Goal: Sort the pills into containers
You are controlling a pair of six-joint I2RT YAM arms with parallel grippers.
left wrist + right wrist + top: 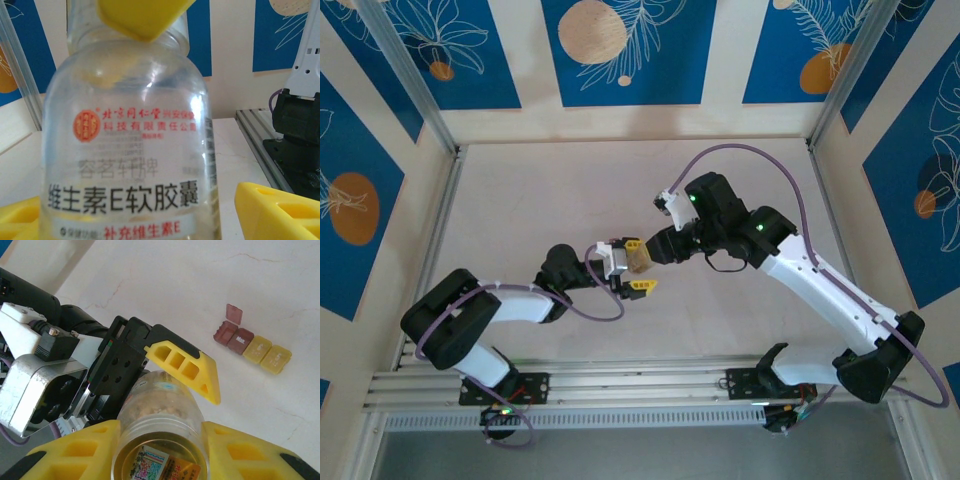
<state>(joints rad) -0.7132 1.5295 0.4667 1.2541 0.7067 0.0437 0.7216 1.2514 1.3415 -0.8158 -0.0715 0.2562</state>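
Both arms meet over the middle of the table so that a clear bottle hangs between them, off the surface. The right gripper is clamped tight on the bottle, its yellow fingers pressed to either side, probably to hold it steady for the other arm. The left gripper comes in from the left and straddles the bottle with its jaws partly open. One finger stands a little off the glass, so it does not look like a grip yet. This seems to be a handover or a move to open the bottle, and whether a cap is on is hidden. A pale lumpy heap inside looks like the pills. The containers, a small strip of boxes dark red at one end and yellow at the other, lie on the table to the right of the bottle in the right wrist view. They are apart from both grippers, and one red lid is tipped open, presumably to take pills.
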